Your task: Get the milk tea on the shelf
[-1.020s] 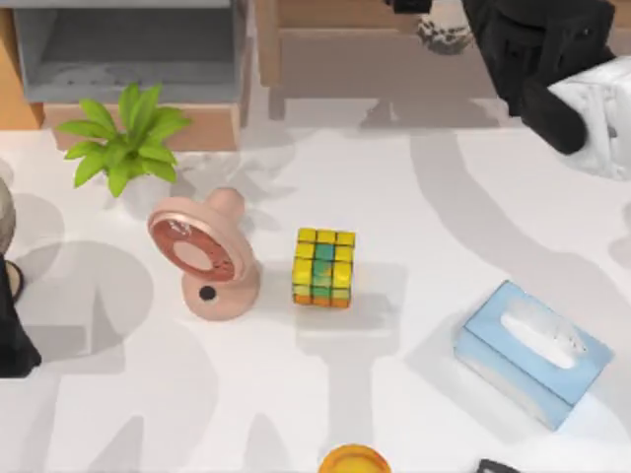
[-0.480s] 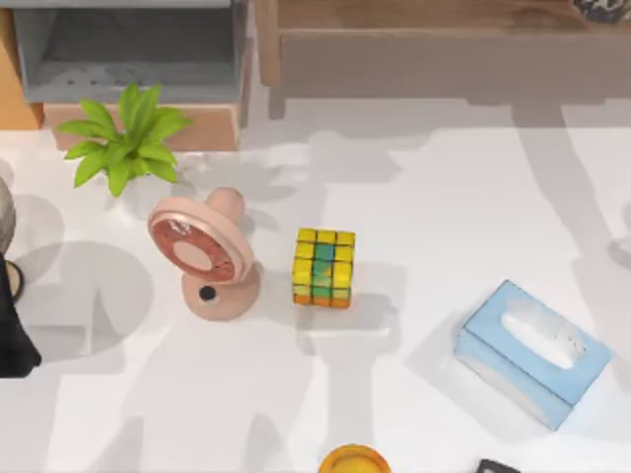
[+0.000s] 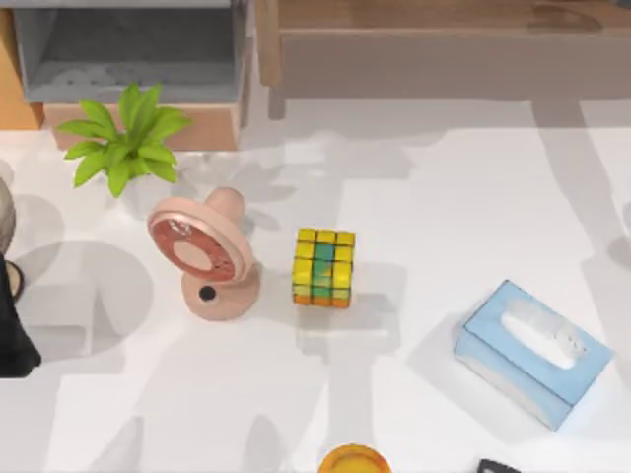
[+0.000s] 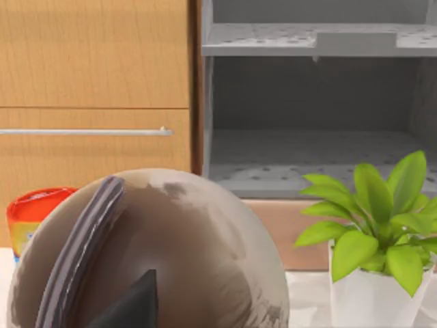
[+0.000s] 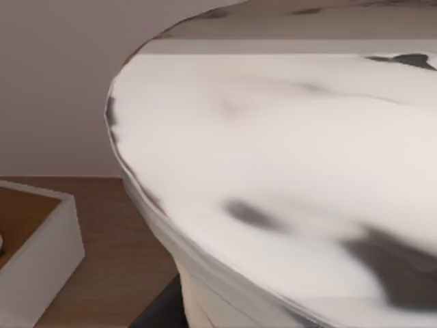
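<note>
Milk tea (image 5: 287, 178) lid looms before the right tool, whose grip I cannot tell; one shelf (image 3: 444, 39) behind

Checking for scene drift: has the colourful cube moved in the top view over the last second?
No. The colourful cube sits at the same spot between the pink fan and the blue tissue box, with the same gap to each.

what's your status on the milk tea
Left arm parked at table's left edge. Milk tea close to right wrist camera, above shelf board; set down or not, unclear. No blocker seen.
</note>
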{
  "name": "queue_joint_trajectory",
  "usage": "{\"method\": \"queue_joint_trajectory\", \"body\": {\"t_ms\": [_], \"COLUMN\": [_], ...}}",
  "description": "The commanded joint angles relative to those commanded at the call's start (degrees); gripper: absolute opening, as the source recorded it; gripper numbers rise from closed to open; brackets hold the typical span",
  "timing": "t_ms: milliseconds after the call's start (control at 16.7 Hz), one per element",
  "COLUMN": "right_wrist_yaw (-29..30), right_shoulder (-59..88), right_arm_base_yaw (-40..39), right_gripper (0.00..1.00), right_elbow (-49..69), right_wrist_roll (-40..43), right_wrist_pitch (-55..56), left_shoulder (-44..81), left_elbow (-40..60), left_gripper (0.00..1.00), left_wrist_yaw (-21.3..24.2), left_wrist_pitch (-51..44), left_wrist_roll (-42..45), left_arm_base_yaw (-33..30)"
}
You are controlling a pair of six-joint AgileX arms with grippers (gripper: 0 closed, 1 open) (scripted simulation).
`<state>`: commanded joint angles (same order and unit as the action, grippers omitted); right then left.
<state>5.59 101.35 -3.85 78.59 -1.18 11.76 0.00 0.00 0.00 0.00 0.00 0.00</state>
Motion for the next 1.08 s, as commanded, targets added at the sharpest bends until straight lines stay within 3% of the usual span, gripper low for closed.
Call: {"method": "queue_joint_trajectory", "body": {"t_ms": [780,1080], "right_wrist_yaw": [-0.3,-0.3], "right_shoulder": [9.3,9.3], "right_arm_base_yaw": [0.5,0.5], "right_gripper": [0.00,0.38], "right_elbow": [4.2,4.2], "right_wrist_roll": [0.1,0.1], "right_wrist_pitch": [5.1,5.1], "left_shoulder": [0.0,0.0], "left_elbow": [0.0,0.0], "left_gripper": [1.00,1.00], "left_wrist_yaw": [0.0,0.0], "left_wrist_pitch": [0.0,0.0], "left_wrist_roll": [0.0,0.0], "left_arm_base_yaw": [0.0,0.0]}}
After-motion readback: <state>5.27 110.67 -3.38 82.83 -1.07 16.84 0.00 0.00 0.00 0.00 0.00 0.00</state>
